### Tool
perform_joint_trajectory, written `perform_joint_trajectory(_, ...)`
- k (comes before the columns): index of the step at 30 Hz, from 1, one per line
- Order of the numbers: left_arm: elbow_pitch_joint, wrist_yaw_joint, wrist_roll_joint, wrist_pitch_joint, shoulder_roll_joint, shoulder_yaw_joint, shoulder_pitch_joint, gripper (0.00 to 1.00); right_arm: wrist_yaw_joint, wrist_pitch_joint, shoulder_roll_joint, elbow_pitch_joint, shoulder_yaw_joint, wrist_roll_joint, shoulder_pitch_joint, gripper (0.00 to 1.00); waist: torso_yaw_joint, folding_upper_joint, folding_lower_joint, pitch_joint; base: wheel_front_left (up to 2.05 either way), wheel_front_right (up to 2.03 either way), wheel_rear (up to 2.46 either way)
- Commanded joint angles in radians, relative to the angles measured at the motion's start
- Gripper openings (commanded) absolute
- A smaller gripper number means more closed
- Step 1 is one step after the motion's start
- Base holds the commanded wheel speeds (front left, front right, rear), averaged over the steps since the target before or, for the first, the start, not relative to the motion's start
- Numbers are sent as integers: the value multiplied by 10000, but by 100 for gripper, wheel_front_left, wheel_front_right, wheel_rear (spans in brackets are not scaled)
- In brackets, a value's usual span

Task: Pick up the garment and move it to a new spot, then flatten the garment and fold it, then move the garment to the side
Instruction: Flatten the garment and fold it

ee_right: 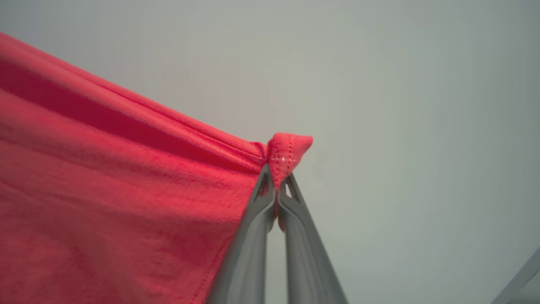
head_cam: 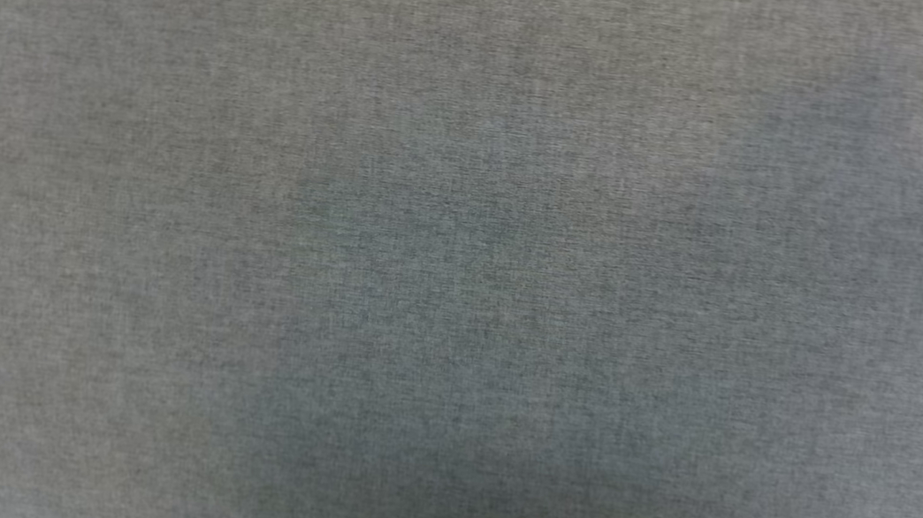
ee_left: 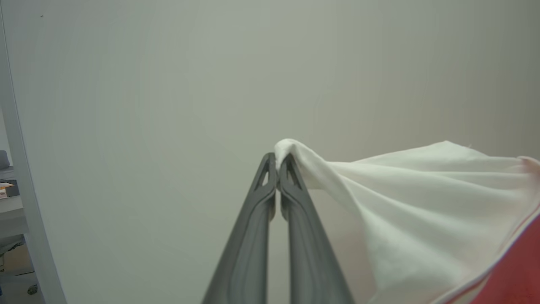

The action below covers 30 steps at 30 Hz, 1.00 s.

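the shirt hangs lifted between both arms; left gripper pinched on its white sleeve, right gripper clamped on a red corner. pickup looks done; laying down, flattening, folding and shifting aside seem left.

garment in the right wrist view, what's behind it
Behind the garment, a pale wall shows above and to its right, with a grey bar at the lower right corner. Whatever lies behind the red cloth itself is covered. The jaws of the right gripper pinch its corner.
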Motion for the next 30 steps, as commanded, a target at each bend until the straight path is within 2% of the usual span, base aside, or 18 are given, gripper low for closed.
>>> perform_joint_trajectory(1,155,46,-64,-117,160,178,83,0,-109,-207,-177,311,-135,-128,38,0,181,0,-4,69,0,0,0)
perform_joint_trajectory(6,-261,-39,-91,-140,-202,363,1393,0,-109,-906,-82,895,168,-202,534,0,331,0,-4,-84,0,0,0)
perform_joint_trajectory(12,-1286,-65,-251,-143,-699,514,4023,0,-109,-1504,-85,1292,721,221,1905,0,421,0,-4,-727,0,0,0)
perform_joint_trajectory(22,-2342,-69,-1098,-144,-1328,13,8727,0,-109,-1810,-217,1091,2190,2001,5277,0,483,0,-4,-2581,0,0,0)
perform_joint_trajectory(30,-2232,-70,-1788,-144,-1575,-409,11941,0,-109,-1606,-681,424,3522,3760,7951,0,627,0,-4,-4023,0,0,0)
